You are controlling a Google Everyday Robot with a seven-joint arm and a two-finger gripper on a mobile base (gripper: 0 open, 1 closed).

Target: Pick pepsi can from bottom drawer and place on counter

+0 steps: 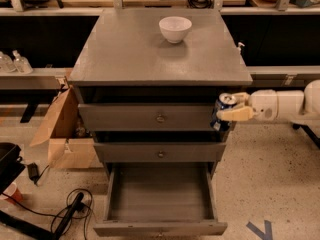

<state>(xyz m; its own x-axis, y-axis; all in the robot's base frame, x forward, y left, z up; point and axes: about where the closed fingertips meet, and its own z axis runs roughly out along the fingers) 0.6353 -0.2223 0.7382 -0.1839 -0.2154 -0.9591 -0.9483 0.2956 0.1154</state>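
Observation:
The pepsi can (222,110), dark blue with a silver top, is upright in my gripper (231,107), which is shut on it at the right front corner of the cabinet, level with the top drawer and just below the counter's edge. My white arm (285,105) reaches in from the right. The bottom drawer (160,228) is pulled open and shows an empty grey inside. The counter (130,49) is the flat grey top of the cabinet, above and left of the can.
A white bowl (175,29) stands at the back middle of the counter. Two shallower drawers (160,118) are closed above the open one. A cardboard box (62,134) sits left of the cabinet, and cables (70,211) lie on the floor at lower left.

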